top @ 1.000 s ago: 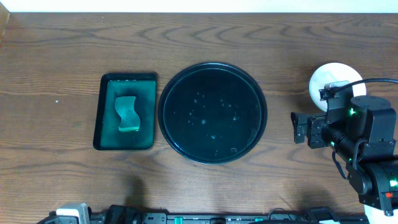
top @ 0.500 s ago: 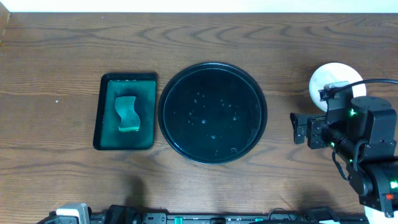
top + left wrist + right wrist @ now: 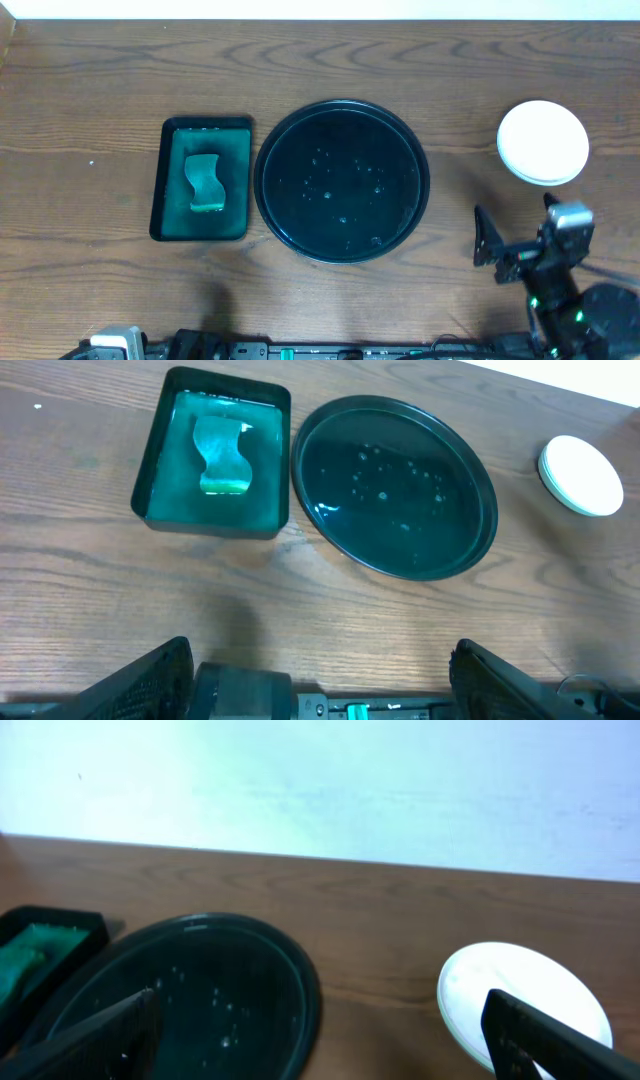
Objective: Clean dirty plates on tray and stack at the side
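The plates [image 3: 543, 141] stand in one stack on the bare table at the right, a clean white one on top; the ones beneath barely show. The stack also shows in the left wrist view [image 3: 581, 462] and the right wrist view [image 3: 520, 990]. The black round tray [image 3: 340, 180] sits mid-table with no plates on it, only water droplets; it also shows in the wrist views [image 3: 395, 485] [image 3: 200, 990]. My right gripper [image 3: 488, 243] [image 3: 320, 1045] is open and empty, near the front edge, apart from the stack. My left gripper [image 3: 320, 680] is open and empty at the front edge.
A small rectangular dark green tray [image 3: 200, 180] holds a green sponge [image 3: 204, 182], just left of the black tray. A pale wall rises behind the table's far edge [image 3: 320, 780].
My right arm has pulled back from beside the plate stack toward the table's front edge, uncovering the whole stack. Nothing else has moved.
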You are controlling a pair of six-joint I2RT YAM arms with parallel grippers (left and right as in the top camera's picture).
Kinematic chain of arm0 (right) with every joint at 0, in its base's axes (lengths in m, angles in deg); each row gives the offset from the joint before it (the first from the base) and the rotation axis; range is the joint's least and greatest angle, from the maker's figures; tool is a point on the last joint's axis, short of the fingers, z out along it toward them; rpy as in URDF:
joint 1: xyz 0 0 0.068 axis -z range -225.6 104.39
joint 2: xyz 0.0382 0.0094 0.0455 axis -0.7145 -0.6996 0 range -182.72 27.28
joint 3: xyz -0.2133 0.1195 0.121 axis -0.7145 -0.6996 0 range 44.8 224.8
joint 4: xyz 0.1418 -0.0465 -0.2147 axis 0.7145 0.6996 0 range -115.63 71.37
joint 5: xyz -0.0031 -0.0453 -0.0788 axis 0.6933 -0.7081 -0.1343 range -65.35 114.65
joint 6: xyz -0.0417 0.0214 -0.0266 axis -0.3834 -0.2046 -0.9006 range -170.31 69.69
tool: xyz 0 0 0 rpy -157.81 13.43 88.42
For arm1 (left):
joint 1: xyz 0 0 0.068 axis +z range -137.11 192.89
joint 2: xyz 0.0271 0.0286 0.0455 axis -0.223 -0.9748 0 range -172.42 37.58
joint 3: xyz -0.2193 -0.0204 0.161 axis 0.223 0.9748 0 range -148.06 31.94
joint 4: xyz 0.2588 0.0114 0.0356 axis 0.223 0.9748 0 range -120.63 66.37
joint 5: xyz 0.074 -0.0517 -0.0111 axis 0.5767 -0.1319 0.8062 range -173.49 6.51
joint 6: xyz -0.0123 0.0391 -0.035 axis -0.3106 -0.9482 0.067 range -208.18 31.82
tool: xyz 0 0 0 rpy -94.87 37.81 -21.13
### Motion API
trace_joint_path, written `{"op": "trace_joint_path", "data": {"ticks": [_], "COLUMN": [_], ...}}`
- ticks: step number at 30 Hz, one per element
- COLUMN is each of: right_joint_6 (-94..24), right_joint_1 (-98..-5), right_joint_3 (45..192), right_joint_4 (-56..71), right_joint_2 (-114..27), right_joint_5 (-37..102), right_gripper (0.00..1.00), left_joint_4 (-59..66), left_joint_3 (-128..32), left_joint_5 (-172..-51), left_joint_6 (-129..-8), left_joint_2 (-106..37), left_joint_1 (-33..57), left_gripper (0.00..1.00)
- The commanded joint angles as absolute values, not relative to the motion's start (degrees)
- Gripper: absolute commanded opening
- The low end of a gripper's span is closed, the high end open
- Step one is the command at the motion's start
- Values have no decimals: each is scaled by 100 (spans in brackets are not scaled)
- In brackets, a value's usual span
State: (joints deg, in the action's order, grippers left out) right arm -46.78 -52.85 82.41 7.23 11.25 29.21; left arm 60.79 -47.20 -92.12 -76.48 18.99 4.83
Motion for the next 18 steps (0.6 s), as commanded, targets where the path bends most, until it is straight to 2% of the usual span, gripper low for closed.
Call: {"op": "trace_joint_path", "data": {"ticks": [1, 10, 18], "right_joint_6": [-4348, -3742, -3703], "right_joint_1": [-5268, -5158, -5158], "right_joint_3": [7504, 6022, 5181], "right_joint_4": [474, -557, -1587], "right_joint_2": [1929, 2705, 2699], "right_joint_5": [2967, 2969, 3096], "right_gripper": [99, 99, 99], "left_joint_4": [6087, 6087, 6087], "left_joint_3": [-4744, -4744, -4744], "left_joint_5": [-9179, -9179, -9181], "left_joint_6": [-7744, -7744, -7744], "left_joint_2": [1890, 1890, 1890], "left_joint_1": [455, 455, 455], "left_gripper": [82, 82, 82]}}
